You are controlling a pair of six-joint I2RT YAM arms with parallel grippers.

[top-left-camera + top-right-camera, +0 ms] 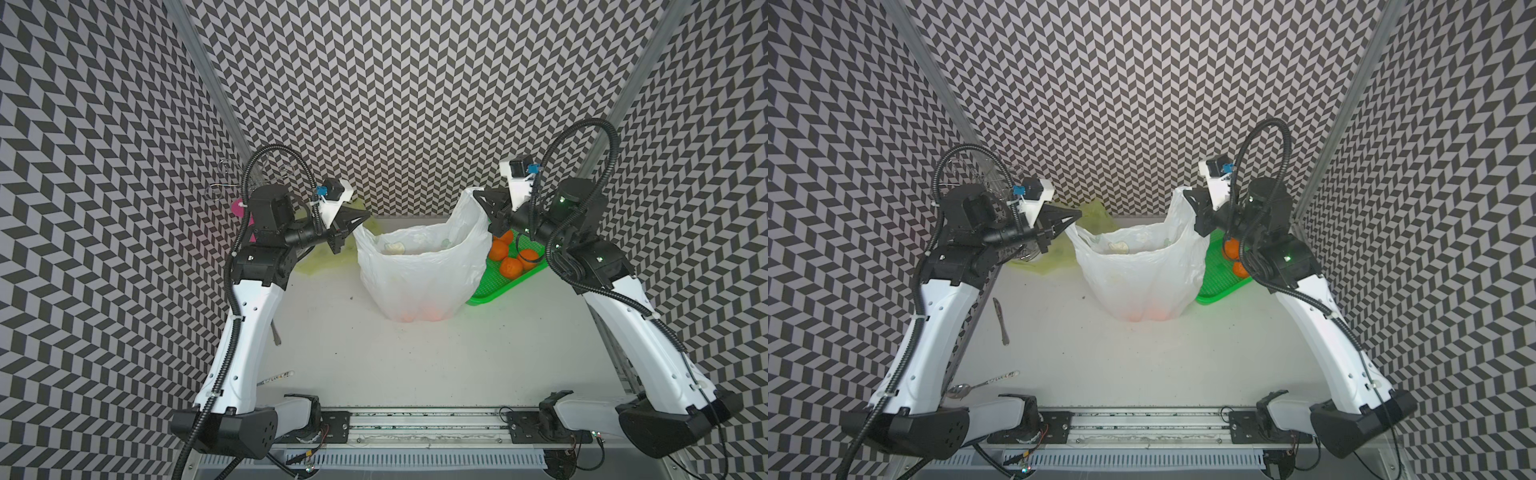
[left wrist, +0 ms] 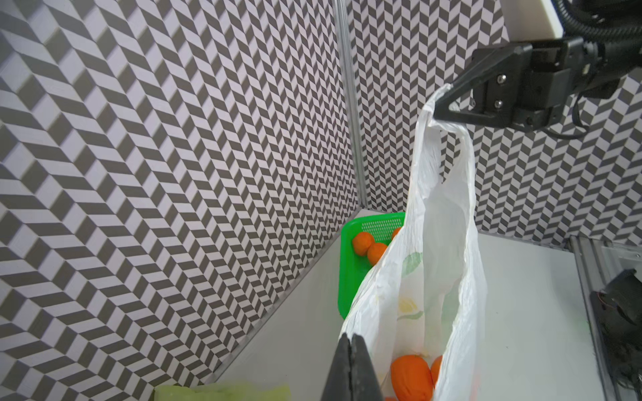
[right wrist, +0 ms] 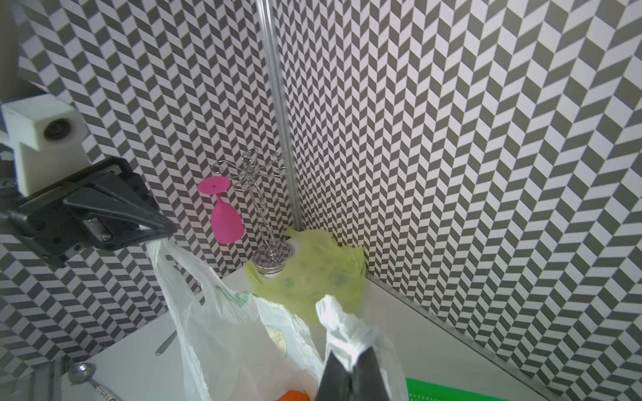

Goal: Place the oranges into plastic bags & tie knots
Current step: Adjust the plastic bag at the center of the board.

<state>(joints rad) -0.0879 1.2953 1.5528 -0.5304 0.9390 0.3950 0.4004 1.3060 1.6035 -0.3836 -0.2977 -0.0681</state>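
The white lemon-print plastic bag (image 1: 419, 270) stands open at mid-table, stretched between both grippers. My left gripper (image 1: 365, 218) is shut on its left handle, whose strip hangs from the tip (image 3: 166, 231). My right gripper (image 1: 478, 195) is shut on the bunched right handle (image 3: 342, 319), held higher. Oranges (image 2: 411, 376) lie in the bottom of the bag and glow through its wall (image 1: 419, 316). More oranges (image 1: 511, 266) sit in the green basket (image 1: 490, 291) to the right. The yellow-green bag (image 1: 324, 259) lies crumpled at the back left. No knots are in view.
A wire glass rack (image 3: 258, 208) with a hanging pink glass (image 3: 225, 218) stands in the back left corner. A knife (image 1: 1001, 322) and a spoon (image 1: 976, 386) lie along the table's left side. Patterned walls close in the back and both sides.
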